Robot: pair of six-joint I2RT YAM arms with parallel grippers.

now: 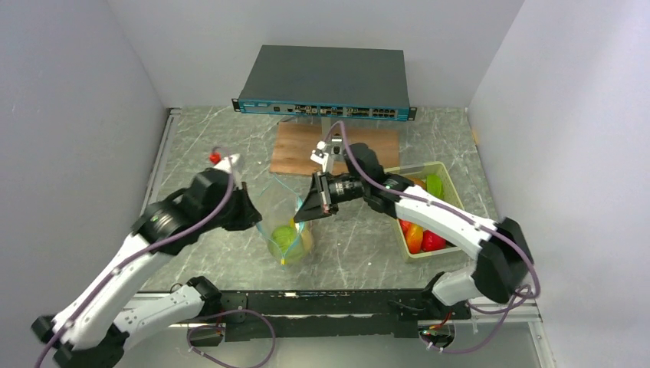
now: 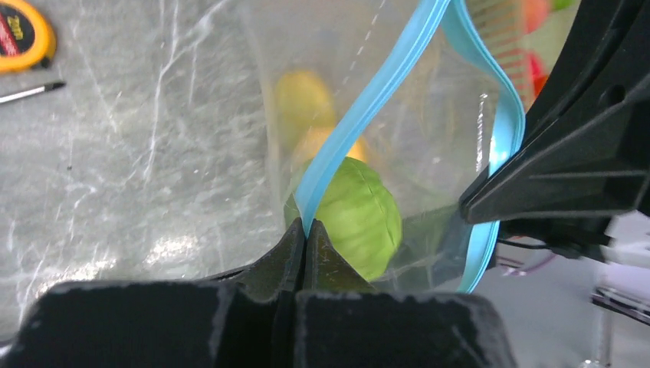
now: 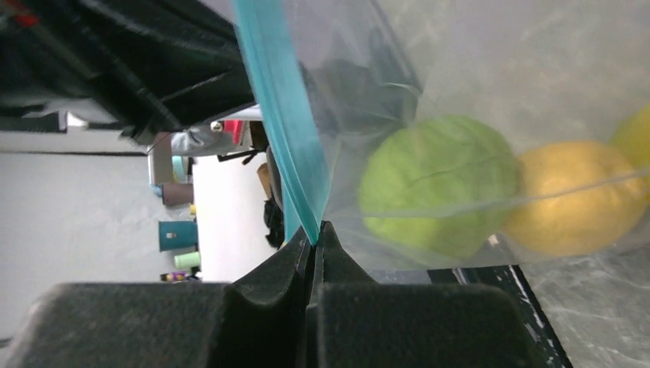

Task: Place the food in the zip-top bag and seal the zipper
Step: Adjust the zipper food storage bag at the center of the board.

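Observation:
The clear zip-top bag [image 1: 289, 227] hangs between both grippers over the middle of the table. Its teal-blue zipper [image 2: 368, 100] curves apart, so the mouth stands open. My left gripper [image 2: 305, 230] is shut on the zipper strip at one side of the mouth. My right gripper [image 3: 314, 234] is shut on the zipper [image 3: 283, 115] at the opposite side. Inside the bag lie a green food piece [image 3: 437, 184] and yellow food pieces [image 3: 571, 199]. In the top view the left gripper [image 1: 257, 218] and right gripper [image 1: 300, 216] flank the bag's mouth.
A pale green tray [image 1: 451, 173] at the right holds red, orange and green food [image 1: 420, 236]. A wooden board [image 1: 303, 149] and a dark network switch [image 1: 322, 80] sit at the back. A yellow tape measure [image 2: 19, 34] lies on the marbled table.

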